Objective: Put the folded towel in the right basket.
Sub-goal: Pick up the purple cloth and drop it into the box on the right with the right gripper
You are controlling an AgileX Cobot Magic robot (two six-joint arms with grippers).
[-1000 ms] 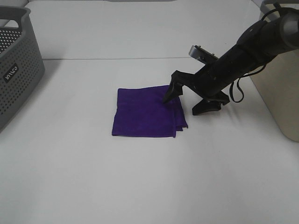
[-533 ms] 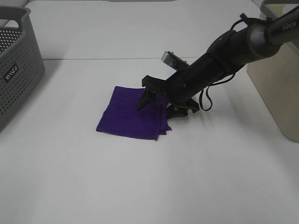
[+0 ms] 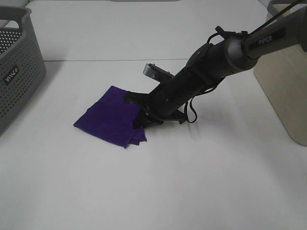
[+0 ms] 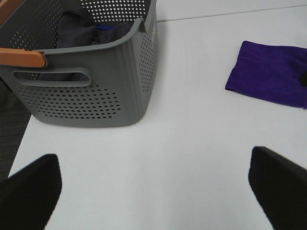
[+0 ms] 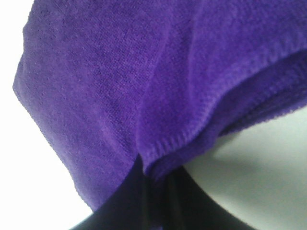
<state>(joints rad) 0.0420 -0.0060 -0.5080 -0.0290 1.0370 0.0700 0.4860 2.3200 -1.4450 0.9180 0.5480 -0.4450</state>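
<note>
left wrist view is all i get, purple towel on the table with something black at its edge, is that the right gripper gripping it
Observer: It looks so. In the right wrist view the right gripper appears closed, with a fold of the towel pinched between its jaws.
Operator: is the towel off the table
Observer: No. The exterior high view shows most of it lying on the table. Only the gripped edge looks slightly raised.
Operator: where's the right basket, not in my frame
Observer: A beige basket stands at the right edge of the exterior high view, partly cut off and well apart from the towel.
</note>
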